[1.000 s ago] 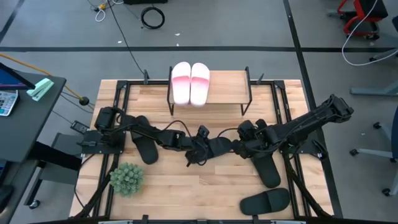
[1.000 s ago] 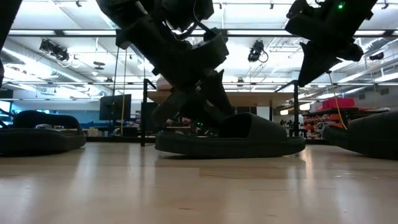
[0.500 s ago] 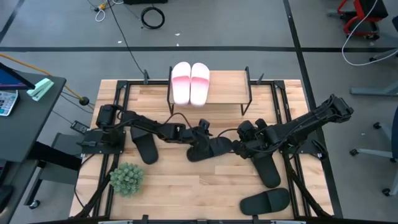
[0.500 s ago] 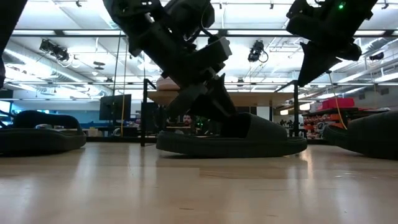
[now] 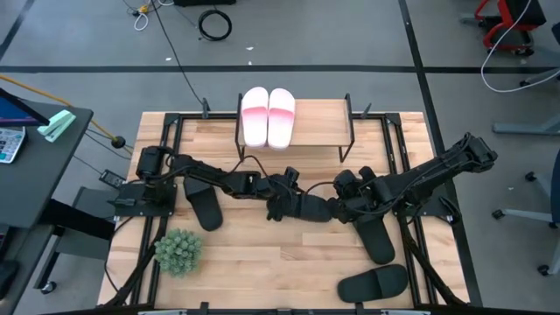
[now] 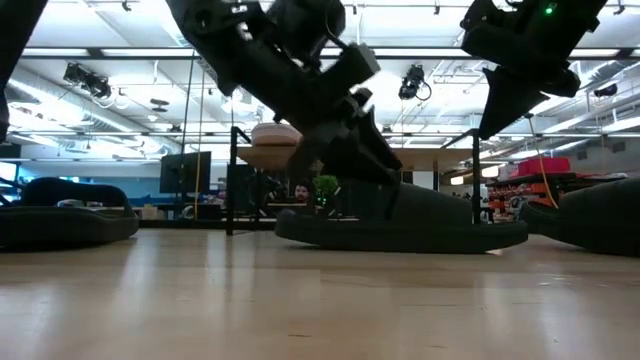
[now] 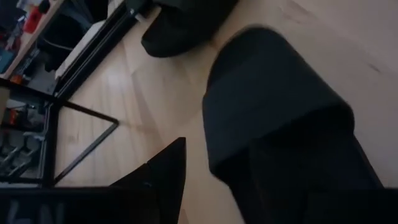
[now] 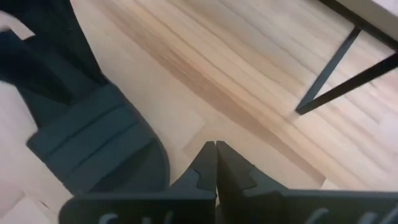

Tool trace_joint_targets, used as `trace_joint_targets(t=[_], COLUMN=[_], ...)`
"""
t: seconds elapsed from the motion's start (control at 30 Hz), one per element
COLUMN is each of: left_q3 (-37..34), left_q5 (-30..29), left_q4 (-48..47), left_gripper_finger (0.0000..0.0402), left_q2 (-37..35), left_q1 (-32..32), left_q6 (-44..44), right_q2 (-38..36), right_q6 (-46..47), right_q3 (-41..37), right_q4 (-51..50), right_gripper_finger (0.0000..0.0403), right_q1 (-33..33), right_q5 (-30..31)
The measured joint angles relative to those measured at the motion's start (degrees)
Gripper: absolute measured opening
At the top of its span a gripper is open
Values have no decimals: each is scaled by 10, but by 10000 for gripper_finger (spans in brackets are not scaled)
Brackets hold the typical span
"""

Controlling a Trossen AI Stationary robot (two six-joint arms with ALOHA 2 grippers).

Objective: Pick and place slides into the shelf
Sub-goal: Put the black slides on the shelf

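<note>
The black slide you are working sits mid-table, in front of the shelf and apart from it. In the low view its sole lies flat on the wood, or nearly so. Your left gripper is at its near end with the fingers part open over the slide; the left wrist view shows the strap filling the frame, with one finger beside it. The left arm reaches low and nearly level from its base at the table's left edge, elbow bent, wrist tipped down onto the slide.

Your right gripper hangs just beside the slide's other end, fingers pressed together and holding nothing. That arm stretches in a long diagonal from the right edge.

Two white and pink slides lie side by side on the shelf's top, at its left end. Another black slide lies under the left arm, one under the right arm, and one near the front right edge. A small green plant stands at the front left.
</note>
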Motion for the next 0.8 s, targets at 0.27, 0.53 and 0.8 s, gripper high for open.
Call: trace_joint_targets(t=[0.27, 0.53, 0.8], left_q3=[0, 10, 31], left_q5=[-17, -75, -69], left_q4=[35, 69, 65], left_gripper_finger=[180, 180, 168], left_q2=[56, 55, 57], left_q1=[-3, -12, -12], left_q6=[26, 31, 32], right_q2=[44, 135, 180], right_q6=[49, 12, -42], right_q3=[0, 0, 0], right_q4=[16, 143, 225], right_gripper_finger=[2, 1, 1], right_q1=[-13, -15, -42], right_q5=[-98, -139, -140])
